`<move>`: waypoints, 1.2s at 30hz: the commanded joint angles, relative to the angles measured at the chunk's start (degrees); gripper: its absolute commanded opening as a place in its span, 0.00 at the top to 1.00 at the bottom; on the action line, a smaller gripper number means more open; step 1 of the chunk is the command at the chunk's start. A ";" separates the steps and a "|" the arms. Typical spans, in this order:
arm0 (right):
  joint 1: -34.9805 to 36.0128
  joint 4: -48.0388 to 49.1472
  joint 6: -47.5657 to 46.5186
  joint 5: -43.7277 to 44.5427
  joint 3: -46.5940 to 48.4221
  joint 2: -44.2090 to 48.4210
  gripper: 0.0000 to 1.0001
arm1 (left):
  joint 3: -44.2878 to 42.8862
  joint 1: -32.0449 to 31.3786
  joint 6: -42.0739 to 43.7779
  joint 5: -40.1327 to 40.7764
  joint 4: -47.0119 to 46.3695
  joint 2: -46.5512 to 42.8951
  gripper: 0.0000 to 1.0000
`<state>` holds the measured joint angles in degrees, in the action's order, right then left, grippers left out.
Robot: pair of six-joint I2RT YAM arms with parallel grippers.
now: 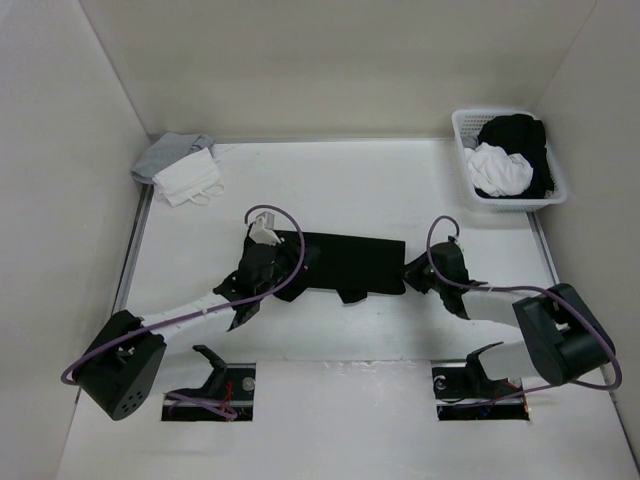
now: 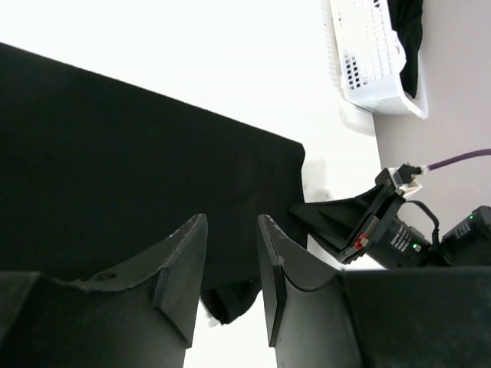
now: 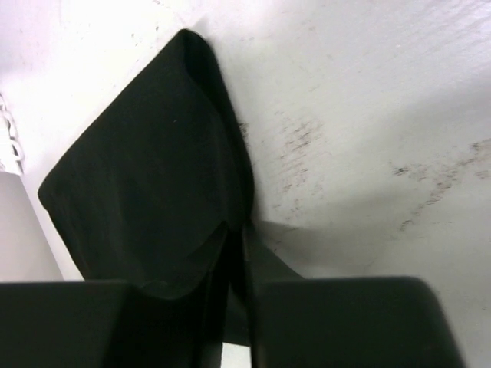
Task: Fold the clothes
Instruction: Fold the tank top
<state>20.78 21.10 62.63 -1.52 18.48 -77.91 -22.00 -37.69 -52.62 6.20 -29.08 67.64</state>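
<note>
The clothes, one black shirt (image 1: 350,262), lie as a folded band across the middle of the white table. My left gripper (image 1: 275,268) hovers over the shirt's left end. In the left wrist view the shirt (image 2: 138,153) spreads beyond my left gripper (image 2: 232,222), whose fingers stand apart with white table showing between them. My right gripper (image 1: 412,270) is at the shirt's right end. In the right wrist view its fingers (image 3: 234,230) are pressed close together on the edge of the black fabric (image 3: 146,176).
A white basket (image 1: 510,160) with black and white clothes stands at the back right. A grey cloth (image 1: 175,152) and a white cloth (image 1: 190,180) lie at the back left. White walls enclose the table on three sides.
</note>
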 commanded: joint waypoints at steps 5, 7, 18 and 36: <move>0.01 6.50 4.52 1.96 -4.94 3.62 0.98 | 0.02 1.18 1.20 -1.45 -3.79 -2.24 0.70; -0.34 4.66 4.17 2.57 -6.43 8.53 0.99 | 0.11 1.18 1.20 -1.45 -3.79 -2.25 0.70; -4.57 -34.44 -8.13 5.12 3.47 43.28 1.00 | 0.38 -3.04 -0.99 -0.92 -6.86 2.86 0.71; 26.46 -35.17 -8.31 19.89 40.04 2.44 0.98 | 8.37 5.56 -1.52 -3.03 3.94 -21.57 0.70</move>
<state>44.88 -14.55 54.24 15.40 53.71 -70.35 -15.11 -34.04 -53.71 4.91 -27.44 49.19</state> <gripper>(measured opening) 0.019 0.297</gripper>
